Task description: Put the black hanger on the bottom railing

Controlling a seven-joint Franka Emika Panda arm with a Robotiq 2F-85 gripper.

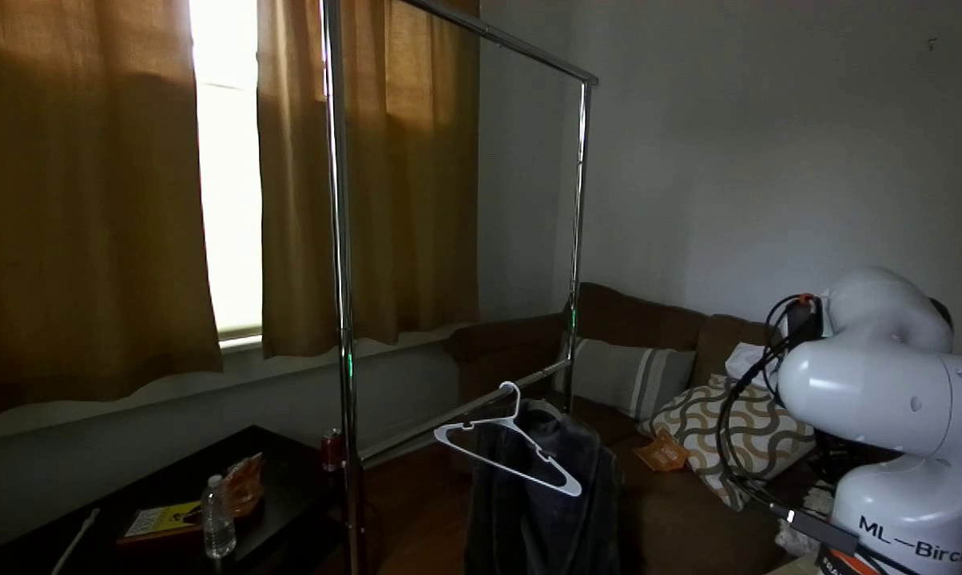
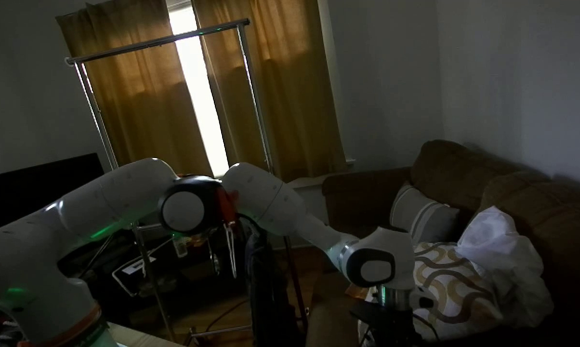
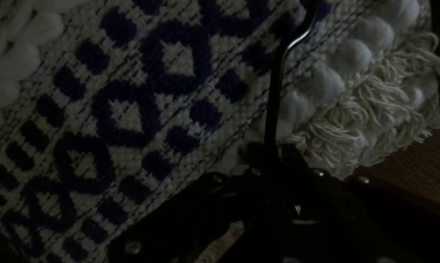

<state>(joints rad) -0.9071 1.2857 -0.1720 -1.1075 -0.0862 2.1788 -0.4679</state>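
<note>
The black hanger (image 3: 275, 87) shows in the wrist view as a dark glossy bent rod rising from between my fingertips. Another dark bar at the right edge may be part of it. My gripper (image 3: 275, 155) is shut on the hanger, above a patterned white and blue woven cloth. In an exterior view the gripper (image 2: 386, 325) is a dark shape low over the couch, its fingertips not discernible. The bottom railing (image 1: 425, 430) is the thin lower rod of the metal rack, apart from the gripper. It also shows in part behind the arm (image 2: 149, 226).
A white hanger (image 1: 509, 422) and a dark garment (image 1: 541, 495) hang at the bottom railing. Rack posts (image 1: 341, 263) stand at both ends. A couch with pillows (image 1: 737, 431) and a white bag (image 2: 502, 260) lies beside. A dark table (image 1: 281, 463) bears a bottle (image 1: 218, 519).
</note>
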